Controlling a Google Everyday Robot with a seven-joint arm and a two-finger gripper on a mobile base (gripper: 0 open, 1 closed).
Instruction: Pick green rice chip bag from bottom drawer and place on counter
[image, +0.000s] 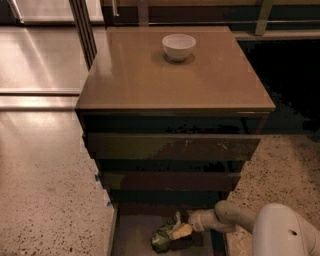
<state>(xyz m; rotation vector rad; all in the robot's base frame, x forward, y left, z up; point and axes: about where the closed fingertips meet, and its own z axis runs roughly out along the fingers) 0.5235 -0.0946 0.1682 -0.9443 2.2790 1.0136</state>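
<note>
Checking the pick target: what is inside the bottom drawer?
The bottom drawer holds the green rice chip bag on its floor, with the gripper at the bag's right side. The drawer's back is hidden under the drawers above.

We see the pincer (182, 231) low in the bottom drawer (132, 235), meeting the green rice chip bag (164, 238) and covering part of its right side; the bag's print is too dim to read. Below the pincer, the lower edge cuts off the drawer's front. Right of the pincer, the white arm (280, 232) runs out of view. Above the pincer, shadow hides the drawer's back.
</note>
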